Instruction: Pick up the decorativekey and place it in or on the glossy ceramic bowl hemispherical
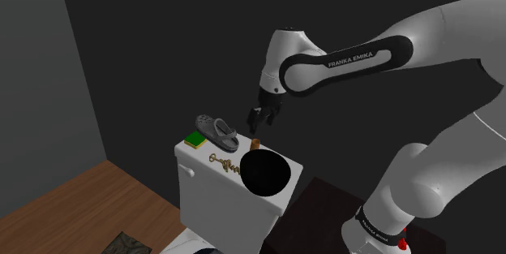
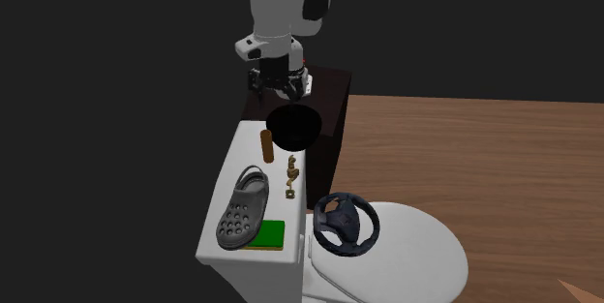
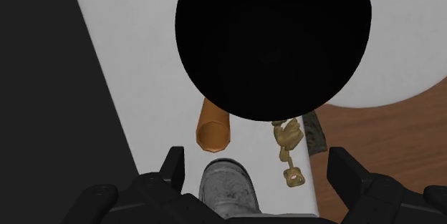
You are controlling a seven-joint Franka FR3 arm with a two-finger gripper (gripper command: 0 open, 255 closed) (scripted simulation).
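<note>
Currently, read the gripper (image 3: 258, 162) as parted and clasping nothing, hanging above the white tank lid (image 1: 190, 153) close to the brown cylinder (image 3: 213, 128). Locate the brass-coloured key (image 3: 289, 144) flat on that lid, along the edge facing the toilet seat, between the grey clog (image 2: 242, 210) and the black bowl (image 2: 294, 127), with one end just beside the bowl. Treat the following as probable faults, judged from this layout:

- Offset. In the wrist view, note the key nearer one finger than the other. Centre over it before descending; otherwise expect a one-sided push, not a clamp.
- Loss over the edge. With so little lid beyond the key, expect any sideways shove to send it down toward the seat and the dark steering wheel (image 2: 346, 224) lying there.
- Slip. Thin, flat and low on a smooth surface: go fully down before closing, or expect to pinch air or skate over the top.
- Collision. Keep clear of the standing cylinder and the bowl rim, both just beside the descent path; avoid tipping the cylinder onto the key or nudging the bowl along the narrow lid.
- Release. Lower well inside the bowl mouth before letting go, to prevent a bounce out
</note>
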